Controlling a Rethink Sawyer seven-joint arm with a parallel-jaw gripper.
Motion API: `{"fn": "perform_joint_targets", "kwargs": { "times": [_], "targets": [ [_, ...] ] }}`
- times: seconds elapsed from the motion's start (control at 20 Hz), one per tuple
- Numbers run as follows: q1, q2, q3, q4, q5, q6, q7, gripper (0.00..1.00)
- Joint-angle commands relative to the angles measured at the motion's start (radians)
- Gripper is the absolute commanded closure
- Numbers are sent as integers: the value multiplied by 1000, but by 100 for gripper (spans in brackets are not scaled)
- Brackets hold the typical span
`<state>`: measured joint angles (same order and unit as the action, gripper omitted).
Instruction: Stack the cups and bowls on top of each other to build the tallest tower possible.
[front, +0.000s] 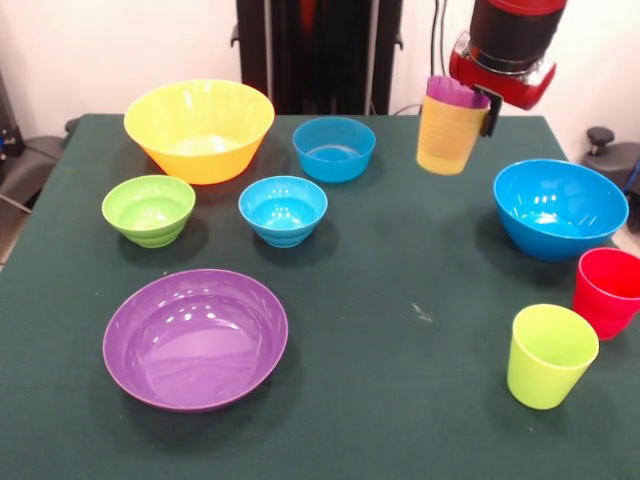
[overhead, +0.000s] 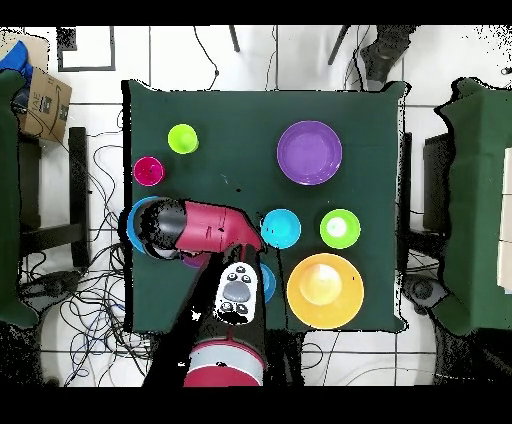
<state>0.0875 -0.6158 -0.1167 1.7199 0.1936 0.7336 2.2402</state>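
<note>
The yellow cup (front: 449, 135), with the purple cup (front: 455, 92) nested inside, is held clamped by its rim in the end effector (front: 487, 108), clear of the desk (front: 400, 300). The lime green cup (front: 549, 355) stands well below and nearer the camera; the held pair should be centred over it and lowered upright.

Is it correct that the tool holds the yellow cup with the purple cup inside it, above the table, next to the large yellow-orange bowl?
Not quite. The tool does hold the yellow cup with the purple cup nested inside, lifted off the table, but beside the large blue bowl, not the yellow-orange bowl. The front view shows this.
</note>
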Motion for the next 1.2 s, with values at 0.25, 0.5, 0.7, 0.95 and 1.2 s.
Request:
{"fn": "perform_joint_targets", "kwargs": {
  "times": [0.25, 0.5, 0.7, 0.95, 1.2],
  "targets": [
    [-10, 12, 44, -125, -40, 120, 61, 100],
    [-12, 33, 42, -158, -49, 118, 54, 100],
    [-21, 64, 45, -186, -57, 100, 40, 100],
    [-22, 87, 49, -212, -55, 90, 43, 100],
    [-12, 93, 49, -221, -46, 89, 59, 100]
  ]
}}
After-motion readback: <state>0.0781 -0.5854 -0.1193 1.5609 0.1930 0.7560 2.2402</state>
